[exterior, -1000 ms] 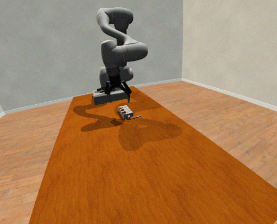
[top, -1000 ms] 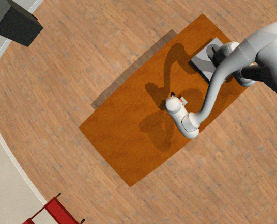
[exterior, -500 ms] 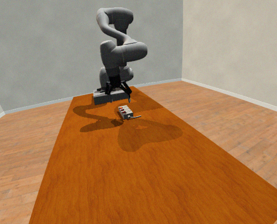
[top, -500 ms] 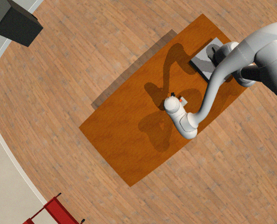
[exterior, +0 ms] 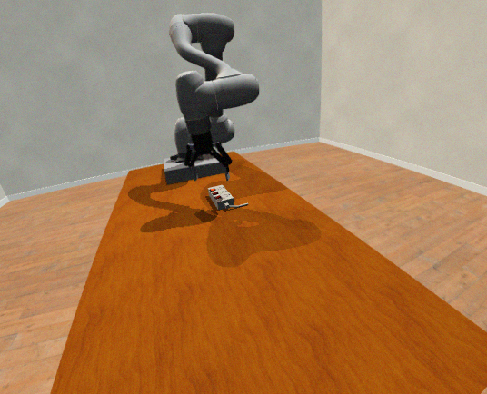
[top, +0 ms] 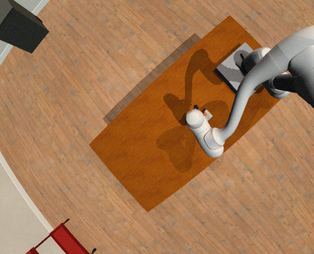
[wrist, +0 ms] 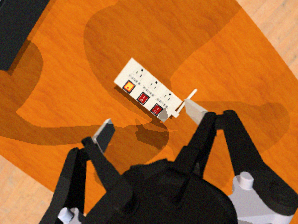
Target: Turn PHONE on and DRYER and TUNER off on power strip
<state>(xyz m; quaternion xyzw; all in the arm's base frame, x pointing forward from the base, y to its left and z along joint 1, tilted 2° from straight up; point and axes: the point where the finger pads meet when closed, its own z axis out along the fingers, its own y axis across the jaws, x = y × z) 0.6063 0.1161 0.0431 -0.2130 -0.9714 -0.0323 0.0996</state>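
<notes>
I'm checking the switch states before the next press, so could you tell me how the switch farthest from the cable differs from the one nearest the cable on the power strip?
In the wrist view, the far switch glows bright orange-yellow, while the near switch is a darker red. The far switch sits at the free end of the power strip; the near switch sits by the cable stub. Both are small square rockers in one row, with labels too small to read. The open gripper touches neither.

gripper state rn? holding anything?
Gripper: fully open, holding nothing, hovering above the power strip without touching it.
</notes>
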